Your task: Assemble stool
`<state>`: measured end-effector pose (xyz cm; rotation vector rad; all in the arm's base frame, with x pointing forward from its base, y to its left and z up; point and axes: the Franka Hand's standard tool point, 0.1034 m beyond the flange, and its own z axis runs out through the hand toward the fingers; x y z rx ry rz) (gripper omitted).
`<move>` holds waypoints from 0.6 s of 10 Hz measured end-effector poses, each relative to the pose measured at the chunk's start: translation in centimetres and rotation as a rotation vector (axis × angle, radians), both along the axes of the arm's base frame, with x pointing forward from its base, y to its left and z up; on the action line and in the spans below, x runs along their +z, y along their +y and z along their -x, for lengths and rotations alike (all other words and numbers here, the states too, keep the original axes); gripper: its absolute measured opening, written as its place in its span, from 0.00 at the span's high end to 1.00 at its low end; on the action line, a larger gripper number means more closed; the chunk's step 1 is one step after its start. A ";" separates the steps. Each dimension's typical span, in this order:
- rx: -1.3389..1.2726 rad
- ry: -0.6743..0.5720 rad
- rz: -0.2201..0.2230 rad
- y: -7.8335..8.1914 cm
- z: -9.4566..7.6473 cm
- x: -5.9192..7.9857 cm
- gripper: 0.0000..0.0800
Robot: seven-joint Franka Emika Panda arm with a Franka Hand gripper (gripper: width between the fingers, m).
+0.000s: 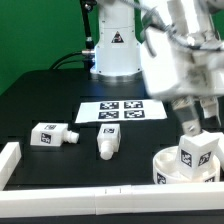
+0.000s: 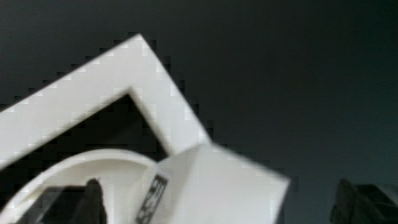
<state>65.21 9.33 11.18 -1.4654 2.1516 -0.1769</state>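
The gripper (image 1: pixel 200 122) is hanging over the corner of the black table (image 1: pixel 40 100) at the exterior view's lower right, and it is open: its two dark fingers (image 1: pixel 188 124) are standing apart and gripping nothing. Right below it the stool's round seat (image 1: pixel 162 166) is lying flat on the table, and one leg (image 1: pixel 196 156) is standing upright in it, showing a black-and-white tag on its near face. In the wrist view that leg (image 2: pixel 222 180) is sitting between the fingers (image 2: pixel 71 202) with gaps showing on both sides, so the gripper (image 2: pixel 222 208) is not touching it; the curved rim of the seat (image 2: pixel 98 160) is showing beside the leg, and the corner of the white rail (image 2: pixel 151 90) is running just beyond it. Two more legs are lying on their sides on the table, well apart from the seat: one (image 1: pixel 50 135) toward the exterior view's left, the other (image 1: pixel 107 143) near the middle, just in front of the marker board (image 1: pixel 112 111). The white rail (image 1: pixel 60 190) is bordering the near edge of the table.
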 end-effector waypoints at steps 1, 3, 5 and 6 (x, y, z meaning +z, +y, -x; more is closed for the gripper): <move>0.083 -0.010 0.040 0.2 0.1 0.0 0.19; 0.192 -0.028 0.107 0.0 0.1 -0.3 0.19; 0.500 0.007 0.183 1.0 0.1 0.0 0.19; 0.619 -0.017 0.249 0.4 -0.6 1.1 0.19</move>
